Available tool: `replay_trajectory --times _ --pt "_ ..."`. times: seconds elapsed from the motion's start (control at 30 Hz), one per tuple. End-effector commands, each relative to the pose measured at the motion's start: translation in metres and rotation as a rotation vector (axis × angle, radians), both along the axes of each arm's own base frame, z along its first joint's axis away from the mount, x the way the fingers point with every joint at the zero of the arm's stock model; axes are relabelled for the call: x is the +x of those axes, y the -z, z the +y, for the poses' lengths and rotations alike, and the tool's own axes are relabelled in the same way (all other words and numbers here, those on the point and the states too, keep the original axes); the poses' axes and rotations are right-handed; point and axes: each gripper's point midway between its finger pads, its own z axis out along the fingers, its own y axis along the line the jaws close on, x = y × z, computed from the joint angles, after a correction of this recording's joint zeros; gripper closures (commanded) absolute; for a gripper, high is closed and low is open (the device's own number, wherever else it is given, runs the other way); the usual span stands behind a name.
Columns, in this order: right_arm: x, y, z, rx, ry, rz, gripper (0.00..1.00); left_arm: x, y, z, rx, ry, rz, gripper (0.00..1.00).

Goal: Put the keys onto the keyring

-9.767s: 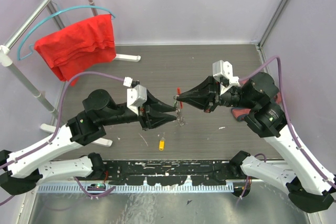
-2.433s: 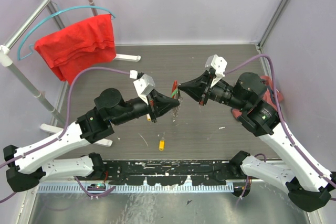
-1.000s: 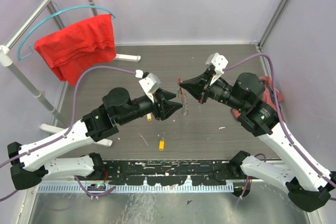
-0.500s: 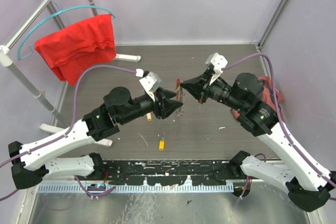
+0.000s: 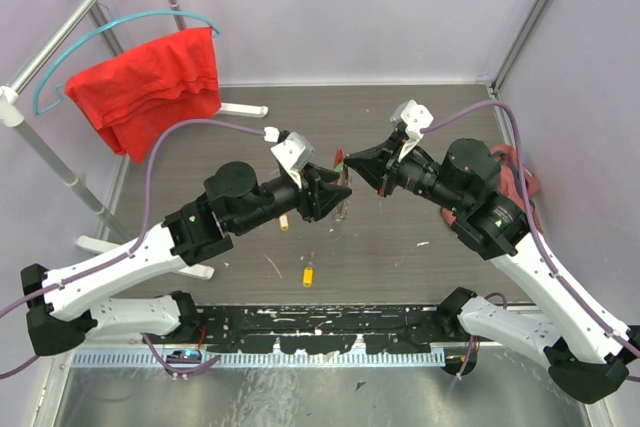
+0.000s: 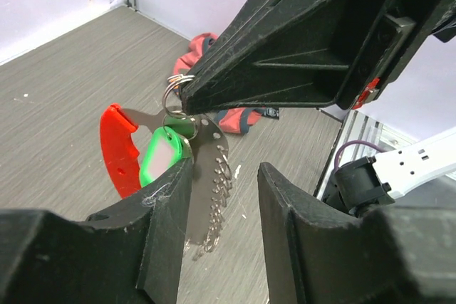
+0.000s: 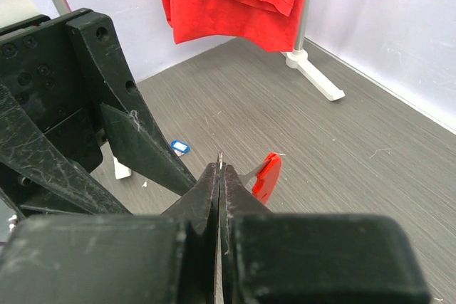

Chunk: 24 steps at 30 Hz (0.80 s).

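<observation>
Surface: we are working over a grey wood-grain tabletop [image 5: 400, 127] boxed in by pale lilac walls, with a red cloth [image 5: 150, 82] hanging on a teal hanger [image 5: 130, 22] at the far left.
Just changed: we are bringing the left gripper [image 5: 330, 190] back in toward the right gripper [image 5: 347, 159]. A second ago it was sitting slightly nearer and further left, with its jaws a touch wider.
Left hand: released. In the wrist view its fingers [image 6: 167, 218] are standing apart on either side of the hanging wavy loop, gripping nothing.
Right hand: clenched on the keyring [image 6: 206, 169], pinching the metal at its top.
Keyring position: it is dangling in the air between the two grippers, above the middle of the table, with its red bar on the far side.
Meaning for the task: we are judging that the green-tagged key [image 6: 162, 156] is already on the ring, beside the red bar. The left gripper's approach looks like a move to seat or steady it, not a fresh pickup.
Keys counted: four tags.
- one green, on the ring
- one yellow-tagged key [image 5: 308, 274], lying near the table's front
- one yellowish tag [image 5: 284, 226], just beside the left arm
- one blue tag [image 7: 180, 147], lying on the table
Key blades: they are too small for us to make out.
Other counts: one keyring, two grippers, one cloth, one hanger.
</observation>
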Motion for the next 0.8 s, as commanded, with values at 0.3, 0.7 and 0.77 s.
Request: replay_trajectory --times 0.3,0.7,0.77 --pt "0.005 -0.016 -0.002 0.036 0.033 -0.036 0.99 0.008 -0.013 -0.004 0.048 -0.098 -0.056 0.52" --pt "0.005 -0.016 -0.003 0.038 0.034 -0.035 0.99 0.016 -0.004 -0.006 0.094 -0.166 -0.046 0.58" --pt "0.004 -0.017 -0.003 0.041 0.033 -0.036 0.99 0.018 -0.002 -0.005 0.099 -0.178 -0.043 0.63"
